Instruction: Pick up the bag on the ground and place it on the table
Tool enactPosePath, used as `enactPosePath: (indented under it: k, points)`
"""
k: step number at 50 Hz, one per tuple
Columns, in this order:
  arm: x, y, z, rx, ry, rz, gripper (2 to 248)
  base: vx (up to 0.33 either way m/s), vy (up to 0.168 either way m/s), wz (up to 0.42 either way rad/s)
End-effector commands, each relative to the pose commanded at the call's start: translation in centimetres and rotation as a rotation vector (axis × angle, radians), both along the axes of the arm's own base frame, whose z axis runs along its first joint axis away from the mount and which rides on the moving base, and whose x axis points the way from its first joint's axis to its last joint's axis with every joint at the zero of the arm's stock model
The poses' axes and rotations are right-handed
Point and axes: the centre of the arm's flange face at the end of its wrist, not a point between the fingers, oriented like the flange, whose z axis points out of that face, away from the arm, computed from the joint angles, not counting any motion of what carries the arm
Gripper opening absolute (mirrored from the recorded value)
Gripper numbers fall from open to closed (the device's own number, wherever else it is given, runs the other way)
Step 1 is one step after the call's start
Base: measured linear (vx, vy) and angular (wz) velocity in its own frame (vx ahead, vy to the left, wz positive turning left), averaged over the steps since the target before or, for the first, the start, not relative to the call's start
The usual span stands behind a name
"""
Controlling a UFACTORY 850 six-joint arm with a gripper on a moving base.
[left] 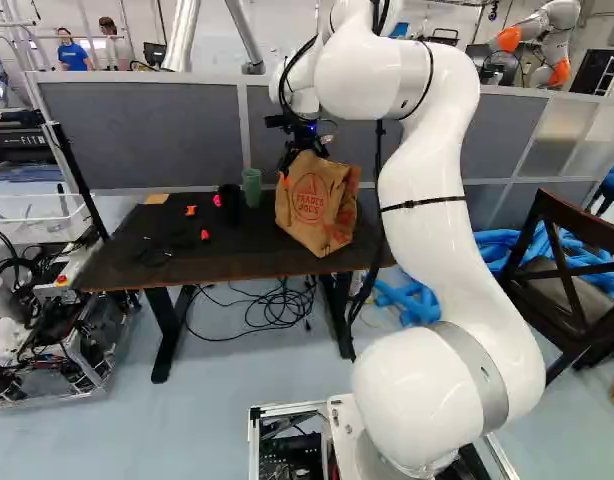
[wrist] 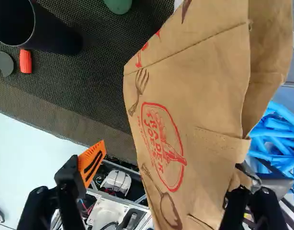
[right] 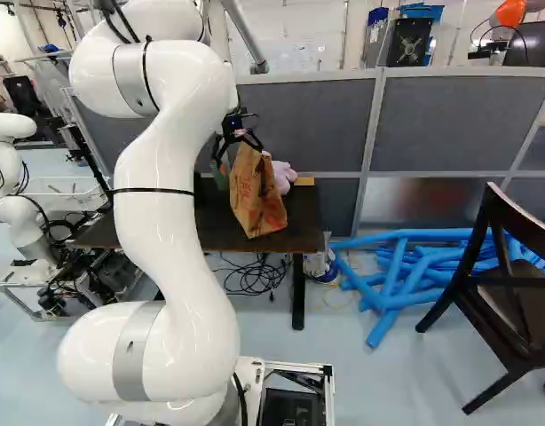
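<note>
Paper bag [left: 317,205] is seen tilted at the table [left: 227,268], its base set down on the top. The gripper [left: 305,150] is placed at the bag's twelve o'clock in the left base view, its fingers spread wide: one orange pad [wrist: 92,162] is held clear of the paper, the other finger is partly covered by it, and nothing is clamped. At nine o'clock from the bag a green cup [left: 251,188] is seen, with a black cup [left: 229,198] just beyond; by the right base view, a pink thing [right: 283,175] is partly hidden at two o'clock
</note>
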Motion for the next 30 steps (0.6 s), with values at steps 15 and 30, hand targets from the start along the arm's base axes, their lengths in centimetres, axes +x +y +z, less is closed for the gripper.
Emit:
enactPosePath:
  k: [15,30]
  points:
    - [-0.7,-0.1,1.4,0.002,-0.016,0.001,247,0.0,0.0,0.0]
    - [-2.5,-0.1,3.7,0.003,-0.023,0.002,247,0.0,0.0,0.0]
